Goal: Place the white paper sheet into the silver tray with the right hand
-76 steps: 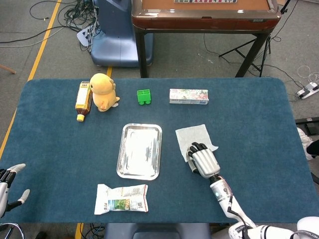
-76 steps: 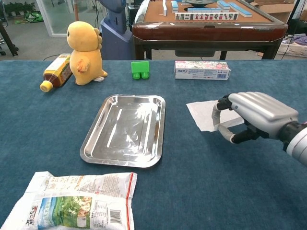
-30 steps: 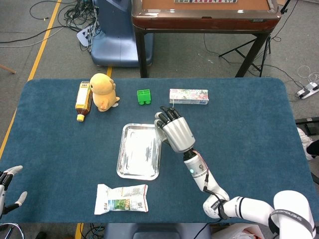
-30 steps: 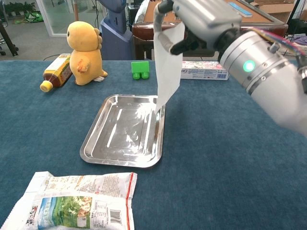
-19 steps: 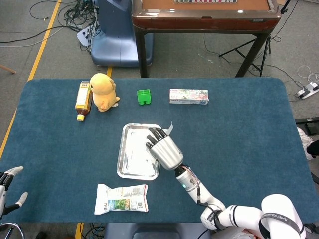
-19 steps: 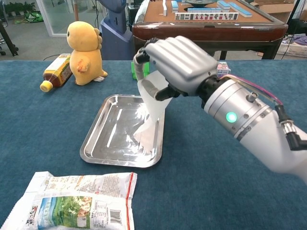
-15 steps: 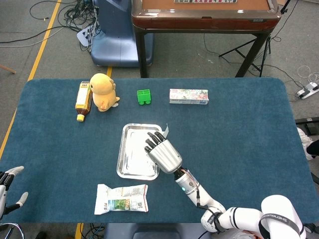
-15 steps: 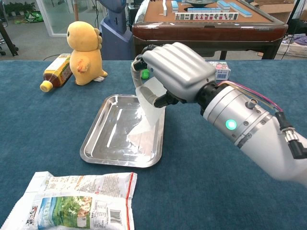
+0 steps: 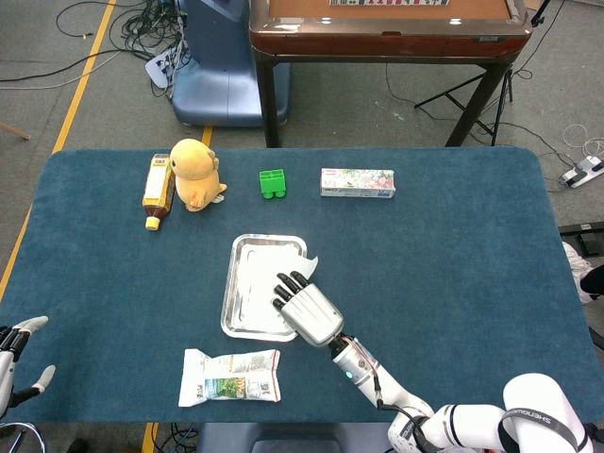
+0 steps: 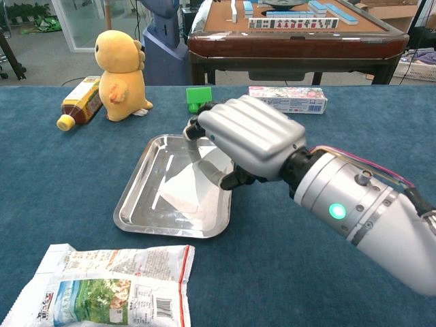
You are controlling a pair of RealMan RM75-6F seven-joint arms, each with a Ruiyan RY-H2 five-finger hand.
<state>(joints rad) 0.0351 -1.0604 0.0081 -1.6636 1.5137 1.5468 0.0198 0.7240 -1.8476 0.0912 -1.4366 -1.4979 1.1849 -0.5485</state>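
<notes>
- Holding the white paper sheet [image 10: 194,184] with your right hand [image 10: 248,144]: fingers [image 10: 193,133] curled and pinched on the sheet's upper right part, palm down over the right half of the silver tray [image 10: 139,197].
- Sheet mostly lies in the tray already. Lower part is spread on the tray floor; the pinched part is lifted off it.
- In head view the right hand [image 9: 307,306] covers the tray's lower right corner. One sheet corner [image 9: 310,261] pokes past the tray's right rim [image 9: 229,283].
- Your left hand [image 9: 13,354] sits at the far left edge of head view, raised over the bench's left edge, fingers apart, holding nothing. Chest view doesn't show it.
- Tray sits mid-bench on the blue cloth, long axis running away from you.
- Snack bag [image 10: 109,283] lies flat just in front of the tray, apart from it.
- Yellow plush toy [image 10: 121,65] is upright at back left, with a bottle [image 10: 80,101] on its side just beside it, cap toward you.
- Green block [image 10: 198,98] is behind the tray, partly hidden by your fingers in chest view.
- Printed carton [image 10: 287,99] lies flat at back right of the block.
- Beyond the bench: a wooden table [image 9: 387,33] with tiles on top in chest view.
</notes>
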